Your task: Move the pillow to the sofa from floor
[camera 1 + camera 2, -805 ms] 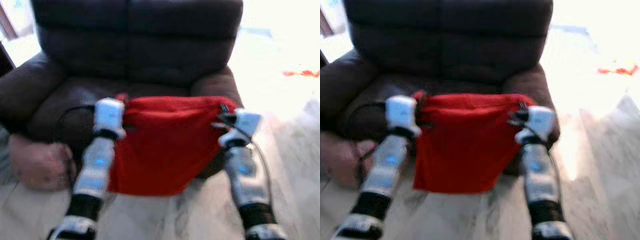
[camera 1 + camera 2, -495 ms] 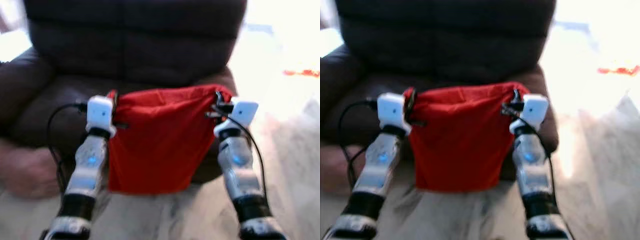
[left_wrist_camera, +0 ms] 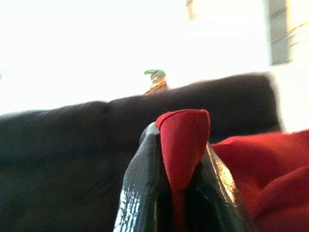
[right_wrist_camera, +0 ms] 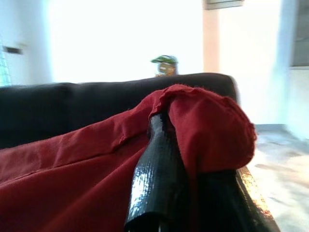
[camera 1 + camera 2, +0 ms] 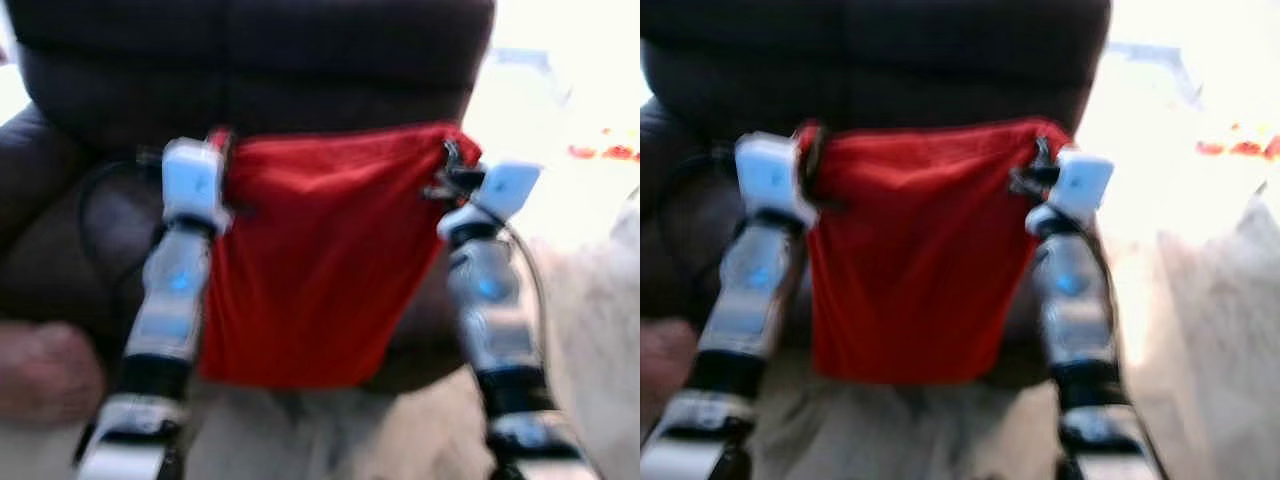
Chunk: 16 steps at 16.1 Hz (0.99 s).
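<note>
A flat red fabric pillow (image 5: 310,250) is held up in the air in front of a dark brown leather sofa (image 5: 300,70). It hangs like a sheet between the two silver arms, its top edge stretched level across the sofa's backrest and its lower edge hanging above the pale floor (image 5: 1200,330). The head views are blurred.

The left gripper (image 5: 222,145) is seen at the pillow's upper left corner. In the left wrist view, its two glossy black fingers (image 3: 140,179) are pressed together on a fold of red cloth, which sticks up between them. The right gripper (image 5: 447,168) is seen at the pillow's upper right corner. In the right wrist view, its black fingers (image 4: 157,169) are closed on a bunched corner of the red fabric, which is draped over their tips.

Behind the sofa's back, a small green-topped object (image 4: 165,64) is seen against a very bright window; what it is cannot be told. At the lower left of the head view, a pinkish rounded shape (image 5: 40,370) lies beside the sofa.
</note>
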Motion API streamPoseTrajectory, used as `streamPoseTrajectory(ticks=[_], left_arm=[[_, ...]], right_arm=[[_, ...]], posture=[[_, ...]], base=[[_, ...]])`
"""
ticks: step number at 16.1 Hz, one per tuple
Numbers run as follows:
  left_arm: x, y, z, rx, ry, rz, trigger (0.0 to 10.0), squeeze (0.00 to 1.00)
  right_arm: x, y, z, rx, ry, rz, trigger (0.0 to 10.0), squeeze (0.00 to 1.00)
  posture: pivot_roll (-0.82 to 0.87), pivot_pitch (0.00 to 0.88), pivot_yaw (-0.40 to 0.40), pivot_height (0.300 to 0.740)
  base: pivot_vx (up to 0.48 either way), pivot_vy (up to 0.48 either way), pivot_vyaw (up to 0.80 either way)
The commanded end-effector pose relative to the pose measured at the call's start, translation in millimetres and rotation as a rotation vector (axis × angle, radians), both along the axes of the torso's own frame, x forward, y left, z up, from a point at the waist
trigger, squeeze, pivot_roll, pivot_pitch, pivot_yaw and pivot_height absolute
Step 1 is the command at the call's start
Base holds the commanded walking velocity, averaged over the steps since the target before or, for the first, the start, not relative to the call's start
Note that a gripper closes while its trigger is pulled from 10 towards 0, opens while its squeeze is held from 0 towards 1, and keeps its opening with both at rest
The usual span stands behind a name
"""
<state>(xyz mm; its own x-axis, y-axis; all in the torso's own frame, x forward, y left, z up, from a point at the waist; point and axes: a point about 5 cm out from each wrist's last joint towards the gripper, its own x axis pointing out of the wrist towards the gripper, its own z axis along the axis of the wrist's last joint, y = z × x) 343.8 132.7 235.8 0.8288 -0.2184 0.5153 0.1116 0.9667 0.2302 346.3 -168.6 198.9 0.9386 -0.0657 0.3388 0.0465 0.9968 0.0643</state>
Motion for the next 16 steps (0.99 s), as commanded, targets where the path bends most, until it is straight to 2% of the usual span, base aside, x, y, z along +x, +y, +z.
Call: streamPoseTrajectory(ticks=[1, 2, 3, 4, 6, 14, 15, 16], left_arm=[[-3.4, 4.6, 29.9, -0.001, -0.11, -0.005, 10.0, 0.0], [-3.0, 3.4, 44.3, 0.008, -0.152, -0.017, 10.0, 0.0], [-2.7, 3.7, 48.8, 0.008, -0.164, -0.018, 10.0, 0.0], [-2.1, 3.9, 62.5, 0.007, -0.201, -0.019, 10.0, 0.0], [-1.2, 4.6, 70.8, -0.003, -0.22, -0.019, 10.0, 0.0], [-2.0, 8.2, 66.3, -0.005, -0.193, -0.014, 10.0, 0.0], [1.4, 7.4, 56.7, 0.008, -0.139, -0.027, 10.0, 0.0], [1.4, 7.4, 56.7, 0.008, -0.139, -0.027, 10.0, 0.0]], right_arm=[[-2.2, 4.8, 50.8, 0.018, -0.194, 0.011, 10.0, 0.0], [-1.9, 4.5, 65.6, 0.021, -0.239, 0.011, 10.0, 0.0], [-2.0, 4.5, 69.2, 0.024, -0.248, 0.011, 10.0, 0.0], [-2.8, 5.6, 78.6, 0.037, -0.274, 0.016, 10.0, 0.0], [-3.5, 7.0, 84.4, 0.042, -0.29, 0.022, 10.0, 0.0], [-1.0, 6.1, 90.6, 0.062, -0.296, 0.023, 10.0, 0.0], [1.6, 6.9, 84.2, 0.056, -0.271, 0.024, 10.0, 0.0], [1.6, 6.9, 84.2, 0.056, -0.271, 0.024, 10.0, 0.0]], posture=[[0.1, 0.003, -0.051, 0.74], [0.1, 0.001, -0.049, 0.74], [0.1, 0.001, -0.049, 0.74], [0.1, 0.0, -0.049, 0.74], [0.1, 0.0, -0.048, 0.74], [0.11, 0.0, -0.052, 0.74], [0.1, 0.0, -0.052, 0.74], [0.1, 0.0, -0.052, 0.74]], base=[[0.416, 0.0, 0.0], [0.412, 0.0, 0.0], [0.416, 0.0, 0.0], [0.409, 0.0, 0.0], [0.412, 0.0, 0.0], [0.41, 0.0, 0.0], [0.368, 0.0, 0.0], [0.368, 0.0, 0.0]])
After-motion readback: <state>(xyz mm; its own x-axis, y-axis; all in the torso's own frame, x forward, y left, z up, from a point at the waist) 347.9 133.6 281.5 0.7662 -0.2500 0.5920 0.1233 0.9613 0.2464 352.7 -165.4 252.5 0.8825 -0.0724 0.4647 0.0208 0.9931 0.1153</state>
